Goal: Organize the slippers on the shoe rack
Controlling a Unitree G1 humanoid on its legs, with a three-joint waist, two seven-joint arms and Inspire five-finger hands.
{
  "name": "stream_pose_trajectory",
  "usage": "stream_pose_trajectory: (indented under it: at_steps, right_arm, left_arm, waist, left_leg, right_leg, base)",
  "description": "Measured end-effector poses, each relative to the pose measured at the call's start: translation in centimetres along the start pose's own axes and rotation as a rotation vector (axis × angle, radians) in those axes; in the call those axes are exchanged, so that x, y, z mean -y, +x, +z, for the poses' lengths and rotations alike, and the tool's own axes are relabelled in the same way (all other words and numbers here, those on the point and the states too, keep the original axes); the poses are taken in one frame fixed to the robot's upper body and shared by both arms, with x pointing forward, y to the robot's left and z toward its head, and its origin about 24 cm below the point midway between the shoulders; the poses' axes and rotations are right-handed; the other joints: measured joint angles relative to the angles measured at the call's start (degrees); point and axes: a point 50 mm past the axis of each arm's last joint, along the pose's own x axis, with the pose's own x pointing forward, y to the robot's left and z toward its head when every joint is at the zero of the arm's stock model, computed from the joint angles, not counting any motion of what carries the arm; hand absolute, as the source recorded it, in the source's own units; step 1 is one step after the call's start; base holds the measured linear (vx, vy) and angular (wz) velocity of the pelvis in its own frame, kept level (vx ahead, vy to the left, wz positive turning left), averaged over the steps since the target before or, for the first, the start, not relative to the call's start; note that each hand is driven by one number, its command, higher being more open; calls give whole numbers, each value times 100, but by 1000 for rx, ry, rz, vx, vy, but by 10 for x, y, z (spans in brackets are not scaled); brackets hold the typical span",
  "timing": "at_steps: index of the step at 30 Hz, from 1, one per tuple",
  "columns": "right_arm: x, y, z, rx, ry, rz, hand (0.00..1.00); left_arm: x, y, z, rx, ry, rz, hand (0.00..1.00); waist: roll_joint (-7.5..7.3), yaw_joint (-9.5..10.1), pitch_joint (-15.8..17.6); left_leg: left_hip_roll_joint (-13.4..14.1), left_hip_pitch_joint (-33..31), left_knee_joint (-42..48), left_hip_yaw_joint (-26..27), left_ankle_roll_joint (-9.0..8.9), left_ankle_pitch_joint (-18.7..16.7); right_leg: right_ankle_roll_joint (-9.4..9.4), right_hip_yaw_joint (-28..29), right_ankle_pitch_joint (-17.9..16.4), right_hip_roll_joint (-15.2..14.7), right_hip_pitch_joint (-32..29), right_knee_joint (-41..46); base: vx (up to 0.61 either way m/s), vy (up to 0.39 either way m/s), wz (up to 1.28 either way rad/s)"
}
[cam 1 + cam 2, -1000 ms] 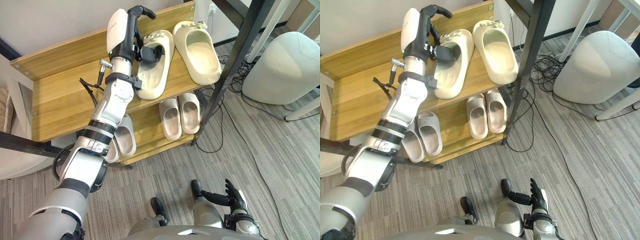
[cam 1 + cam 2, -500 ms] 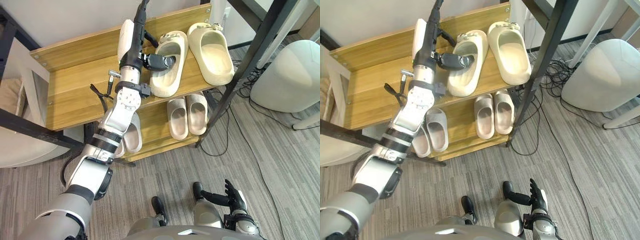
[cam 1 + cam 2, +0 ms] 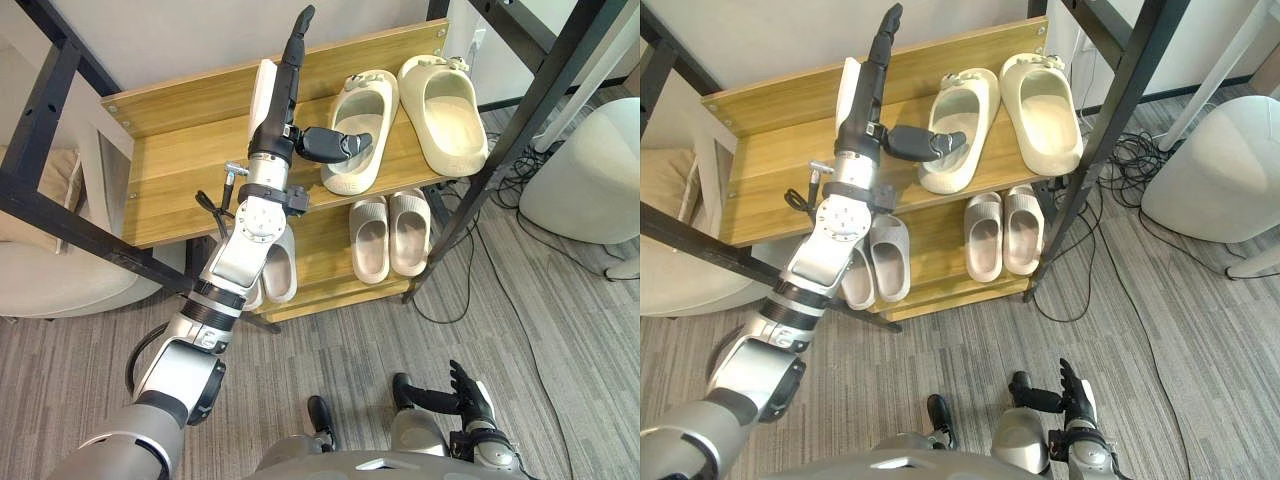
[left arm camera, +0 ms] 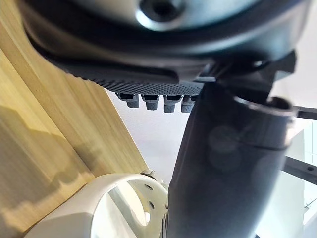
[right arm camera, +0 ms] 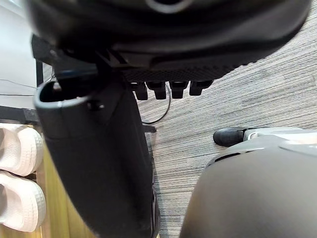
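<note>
The shoe rack [image 3: 170, 190] is light wood shelves in a black metal frame, standing on grey striped carpet [image 3: 330, 350]. Toward the top shelf's right end lie two cream slippers, the left one [image 3: 365, 108] skewed with its heel at the front edge, the right one [image 3: 445, 110] straighter. On the lower shelf [image 3: 325, 250], a ribbed beige pair [image 3: 370, 235] sits near the right end, and another pale pair [image 3: 278, 270] sits further left.

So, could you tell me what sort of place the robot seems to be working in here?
Likely an office or lab corner, not a home: a wooden shoe rack holding slippers stands on grey office-style carpet, and a tangle of cables lies on the floor beside it.
</note>
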Motion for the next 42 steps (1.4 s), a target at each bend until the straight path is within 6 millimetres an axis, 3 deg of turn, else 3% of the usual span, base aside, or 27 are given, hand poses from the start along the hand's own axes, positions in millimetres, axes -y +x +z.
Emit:
stream_pose_trajectory:
  at_steps: [6, 11, 13, 15, 23, 30, 34, 42]
  right_arm:
    - [5, -1, -5, -19, -34, -2, 100]
    - [5, -1, -5, -26, -69, 5, 100]
    - [4, -1, -6, -32, -86, 15, 100]
    - [1, 0, -5, -32, -92, 26, 100]
    - [-3, -1, -6, -43, -109, 45, 100]
    - [-5, -1, -10, -60, -119, 53, 100]
    - [-7, 1, -8, -59, -125, 61, 100]
    - [-13, 4, -4, -50, -141, 81, 100]
  left_arm:
    - [4, -26, -6, -18, -115, -1, 100]
    - [10, -64, -41, -227, -349, -11, 100]
    - [9, -73, -46, -258, -414, -2, 100]
    - [10, -79, -44, -267, -512, -7, 100]
    - [24, -91, -41, -298, -657, -70, 100]
    - [56, -101, -28, -306, -751, -227, 100]
    - [85, -108, -15, -315, -819, -344, 100]
    - [110, -105, -3, -322, -835, -445, 100]
  waist:
    - [81, 163, -56]
    - [61, 290, -87]
    - [20, 337, -121]
    - [-53, 425, -172]
    - [-142, 474, -266]
    - [-192, 537, -372]
    - [-212, 498, -428]
    - [-262, 467, -464]
  left_leg:
    - [-2, 52, -10, -100, -17, 20]
    - [66, 91, -23, -324, -78, 77]
    - [94, 90, -23, -343, -93, 87]
    - [125, 90, -24, -359, -109, 96]
    - [110, 84, -24, -432, -108, 102]
    - [96, 94, -25, -523, -100, 109]
    - [95, 96, -28, -531, -101, 123]
    - [128, 101, -28, -535, -109, 136]
  right_leg:
    - [-8, -115, -34, 8, 99, 0]
    - [-79, -355, -81, 84, 244, -1]
    - [-88, -379, -88, 109, 244, -2]
    - [-100, -401, -96, 136, 250, -4]
    - [-96, -479, -101, 123, 283, -8]
    - [-84, -578, -123, 108, 347, -26]
    - [-83, -593, -122, 105, 352, -28]
    - [-73, -601, -115, 99, 361, -28]
  base:
    - [-27, 5, 9]
    - [-39, -18, 20]
    - [-47, -20, 10]
    - [-42, -17, 3]
    - [-21, 5, 6]
    - [-21, 7, 7]
    - [-18, 3, 1]
    - [-5, 0, 0]
